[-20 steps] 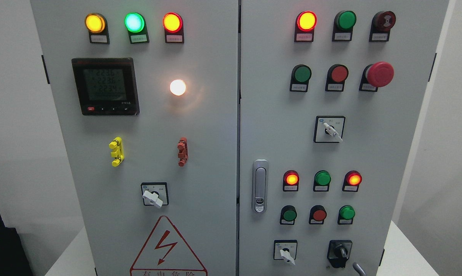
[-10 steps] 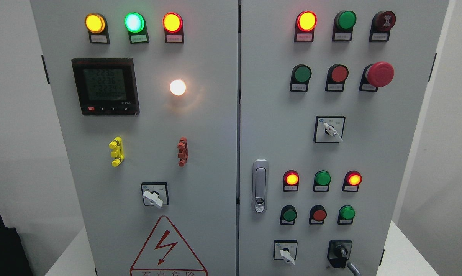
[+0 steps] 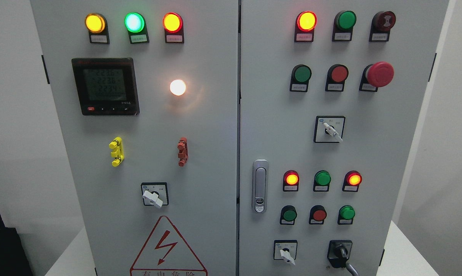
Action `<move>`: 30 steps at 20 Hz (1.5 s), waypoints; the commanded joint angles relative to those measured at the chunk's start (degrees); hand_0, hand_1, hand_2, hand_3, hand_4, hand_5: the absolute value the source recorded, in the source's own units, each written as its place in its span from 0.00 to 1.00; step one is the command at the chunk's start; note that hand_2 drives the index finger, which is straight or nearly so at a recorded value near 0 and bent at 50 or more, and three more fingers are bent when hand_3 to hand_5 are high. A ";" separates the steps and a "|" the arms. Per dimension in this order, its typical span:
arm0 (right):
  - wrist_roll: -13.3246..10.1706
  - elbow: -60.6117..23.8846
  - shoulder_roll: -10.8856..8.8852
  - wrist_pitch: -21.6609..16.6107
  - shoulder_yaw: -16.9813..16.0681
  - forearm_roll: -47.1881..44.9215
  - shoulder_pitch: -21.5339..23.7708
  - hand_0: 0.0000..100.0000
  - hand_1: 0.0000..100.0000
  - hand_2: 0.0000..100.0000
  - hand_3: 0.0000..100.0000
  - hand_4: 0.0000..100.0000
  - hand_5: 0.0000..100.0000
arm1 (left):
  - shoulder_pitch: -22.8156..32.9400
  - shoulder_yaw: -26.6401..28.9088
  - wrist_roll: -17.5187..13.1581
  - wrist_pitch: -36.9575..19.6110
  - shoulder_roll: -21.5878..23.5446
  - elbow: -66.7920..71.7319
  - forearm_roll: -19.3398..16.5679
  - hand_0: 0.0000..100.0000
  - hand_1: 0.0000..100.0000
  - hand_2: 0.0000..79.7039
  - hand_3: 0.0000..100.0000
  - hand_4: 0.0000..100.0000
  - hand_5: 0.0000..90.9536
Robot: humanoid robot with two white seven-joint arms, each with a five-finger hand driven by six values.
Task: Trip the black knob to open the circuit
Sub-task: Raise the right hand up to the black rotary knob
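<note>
Grey finger (image 3: 353, 269), perhaps the right hand's, touches glossy black knob (image 3: 340, 252); its fingers' grip indiscernible.

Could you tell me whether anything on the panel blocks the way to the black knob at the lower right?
Nothing visible does. The black knob sits clear at the panel's lower right, with the white switch well off to its left. A thin grey tip pokes in from the bottom edge just below and right of it; neither hand is identifiable.

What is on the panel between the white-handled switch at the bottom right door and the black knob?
Head view: only bare grey panel lies between the white-handled rotary switch and the black rotary knob.
</note>
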 commanded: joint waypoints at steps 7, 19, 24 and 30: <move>-0.23 -0.04 0.85 0.01 0.32 0.13 -0.22 0.00 0.00 0.00 0.92 0.87 0.83 | 0.01 0.00 0.02 0.04 0.00 0.00 -1.32 0.12 0.39 0.00 0.00 0.00 0.00; -0.32 -0.13 0.85 0.01 1.11 0.13 -0.40 0.00 0.00 0.00 0.92 0.86 0.83 | 0.01 0.00 0.02 0.04 0.00 0.00 -1.32 0.12 0.39 0.00 0.00 0.00 0.00; -0.32 -0.13 0.85 0.01 1.20 0.13 -0.40 0.00 0.00 0.00 0.92 0.86 0.83 | 0.01 0.00 0.02 0.04 0.00 0.00 -1.32 0.12 0.39 0.00 0.00 0.00 0.00; -0.32 -0.22 0.86 0.01 1.29 0.13 -0.40 0.00 0.00 0.00 0.92 0.86 0.83 | -0.08 0.00 0.02 0.04 0.00 0.00 -1.32 0.12 0.39 0.00 0.00 0.00 0.00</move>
